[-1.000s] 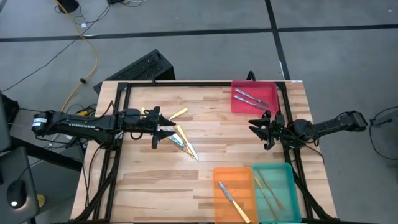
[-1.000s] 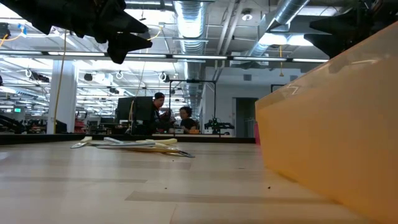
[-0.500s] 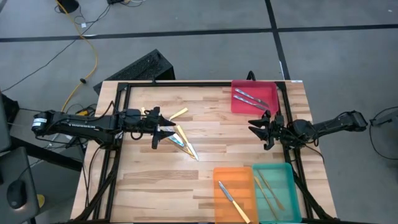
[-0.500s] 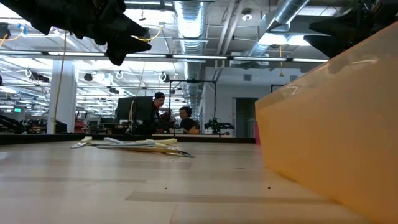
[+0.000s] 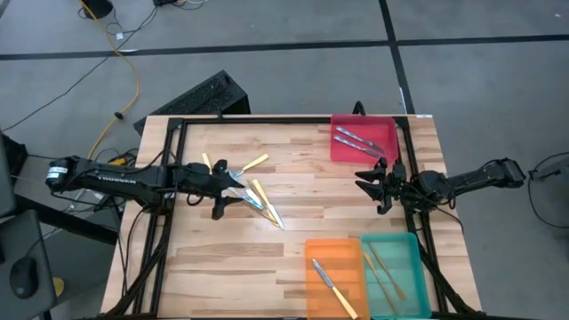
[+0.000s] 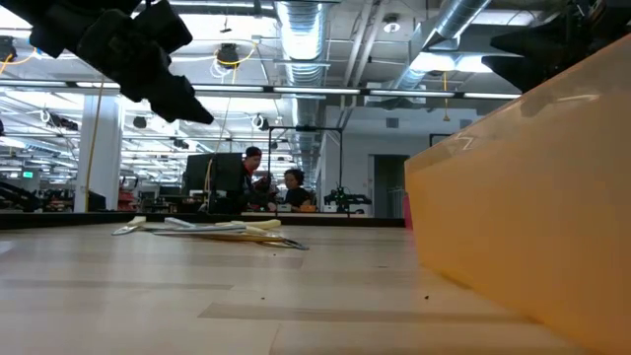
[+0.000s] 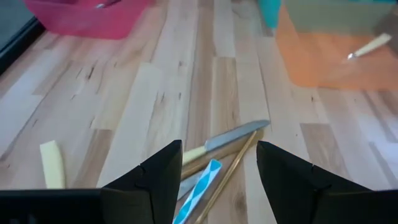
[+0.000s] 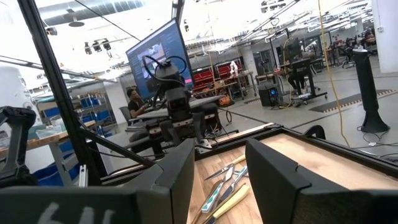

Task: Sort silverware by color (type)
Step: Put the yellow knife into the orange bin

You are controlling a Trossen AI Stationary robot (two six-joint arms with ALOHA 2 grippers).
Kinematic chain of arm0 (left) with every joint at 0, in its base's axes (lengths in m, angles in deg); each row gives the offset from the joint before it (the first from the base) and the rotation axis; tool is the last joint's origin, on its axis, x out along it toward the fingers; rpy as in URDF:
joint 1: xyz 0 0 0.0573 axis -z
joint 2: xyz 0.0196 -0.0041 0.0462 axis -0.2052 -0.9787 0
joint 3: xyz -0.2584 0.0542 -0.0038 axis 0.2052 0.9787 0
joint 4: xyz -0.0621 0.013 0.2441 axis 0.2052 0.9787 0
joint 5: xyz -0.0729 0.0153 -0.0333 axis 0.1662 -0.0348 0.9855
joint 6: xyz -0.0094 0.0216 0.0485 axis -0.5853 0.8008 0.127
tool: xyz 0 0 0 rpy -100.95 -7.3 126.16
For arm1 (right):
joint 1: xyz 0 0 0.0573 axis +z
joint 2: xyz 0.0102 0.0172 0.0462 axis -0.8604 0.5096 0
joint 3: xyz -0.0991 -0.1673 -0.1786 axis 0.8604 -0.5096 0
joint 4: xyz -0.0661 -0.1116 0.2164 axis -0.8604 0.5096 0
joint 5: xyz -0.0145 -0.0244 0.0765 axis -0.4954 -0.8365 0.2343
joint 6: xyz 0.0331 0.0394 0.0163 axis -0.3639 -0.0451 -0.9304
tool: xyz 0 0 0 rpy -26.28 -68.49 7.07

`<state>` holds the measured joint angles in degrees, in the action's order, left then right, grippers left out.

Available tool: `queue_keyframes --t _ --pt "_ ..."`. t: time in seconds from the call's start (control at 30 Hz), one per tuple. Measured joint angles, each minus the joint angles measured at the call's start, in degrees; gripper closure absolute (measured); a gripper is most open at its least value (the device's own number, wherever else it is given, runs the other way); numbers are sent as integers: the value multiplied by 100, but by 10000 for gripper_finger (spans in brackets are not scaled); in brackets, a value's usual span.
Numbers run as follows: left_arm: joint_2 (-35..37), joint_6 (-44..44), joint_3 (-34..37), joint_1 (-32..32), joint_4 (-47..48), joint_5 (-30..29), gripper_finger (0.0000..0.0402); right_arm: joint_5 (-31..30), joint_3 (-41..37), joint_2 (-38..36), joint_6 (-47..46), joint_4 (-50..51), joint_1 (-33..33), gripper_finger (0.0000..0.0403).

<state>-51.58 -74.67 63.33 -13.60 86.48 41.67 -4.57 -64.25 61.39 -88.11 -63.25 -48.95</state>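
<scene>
The left pincer (image 5: 220,189), fingers spread and empty, hovers over the near end of the silverware (image 5: 258,200) heap; single out one blue-handled piece, then descend straight. The right pincer (image 5: 373,184) waits spread.

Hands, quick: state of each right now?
Left hand: open, empty, above the loose pile of silverware.
Right hand: open, empty, beside the red tray.

The left claw (image 5: 224,192) has come down lower over the silverware pile (image 5: 255,194), fingers apart and empty.
</scene>
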Motion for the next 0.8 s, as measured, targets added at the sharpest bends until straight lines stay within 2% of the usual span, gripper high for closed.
queue_keyframes --t 0.53,0.8 --pt "0 27 602 81 -184 -395 212 -9 0 2 -43 92 0 235" --pt "-140 444 636 81 -105 -666 212 -15 0 0 -44 140 0 235"
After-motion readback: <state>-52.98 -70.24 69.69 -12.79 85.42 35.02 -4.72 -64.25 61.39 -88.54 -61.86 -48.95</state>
